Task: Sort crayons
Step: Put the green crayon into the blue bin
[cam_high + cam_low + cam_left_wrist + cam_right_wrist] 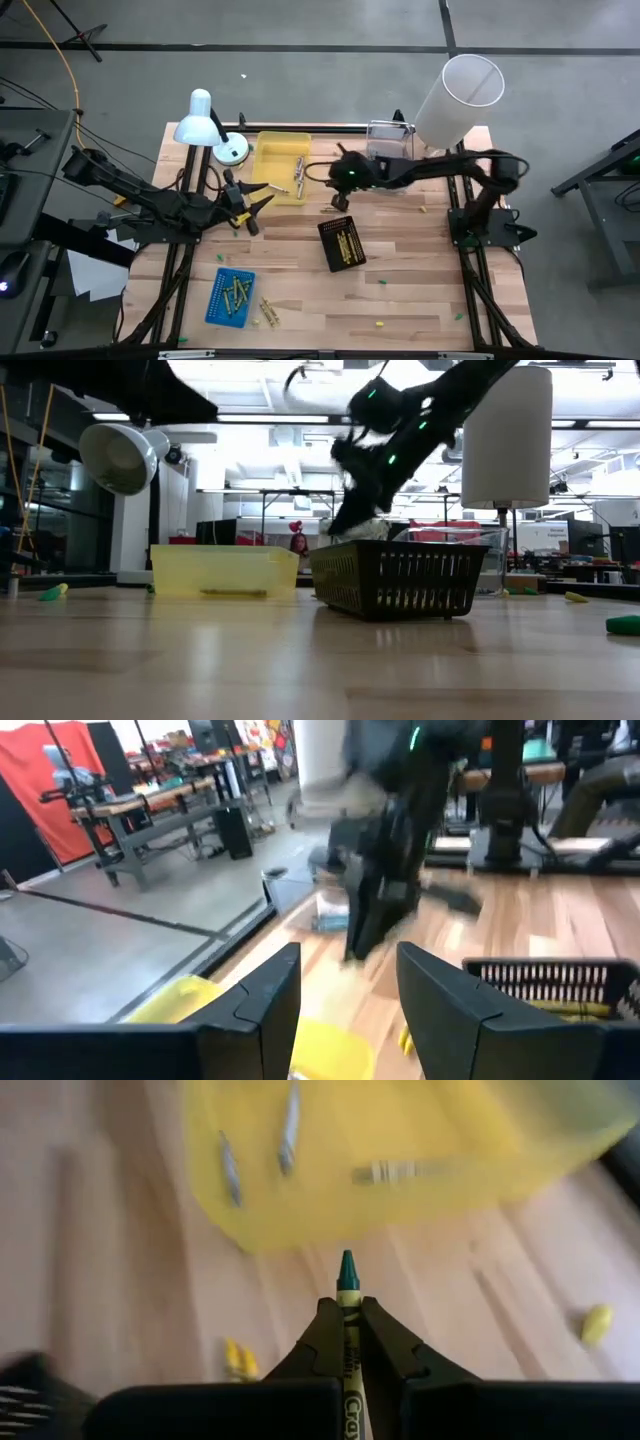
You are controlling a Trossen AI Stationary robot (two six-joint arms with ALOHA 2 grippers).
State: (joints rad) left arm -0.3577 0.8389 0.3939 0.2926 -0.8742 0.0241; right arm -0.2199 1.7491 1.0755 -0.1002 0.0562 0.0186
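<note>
My right gripper (348, 1312) is shut on a crayon (347, 1285) with a yellow wrapper and a green tip. It hangs above the table just right of the yellow tray (282, 150), slanting down toward it. Greyish crayons (290, 1125) lie in that tray. Yellow crayons (238, 292) lie in the blue tray (216, 302) at the near left. More yellow crayons (331, 210) lie loose on the wood. My left gripper (258, 203) hovers open at the tray's near left, with nothing between its fingers (260, 1005). My right gripper pinches the crayon's wrapped shaft (348, 1320) between its two fingers. The crayon lies along the fingers, and its green tip (347, 1266) sticks out past their ends. The fingers slant down from the table's right. The crayon is lifted clear of the table.
A black basket (342, 243) stands mid-table, near side of my right gripper. A clear box (390, 140), a white cylinder (458, 98) and a white lamp (205, 122) stand along the far edge. Small green and yellow bits (381, 284) dot the wood.
</note>
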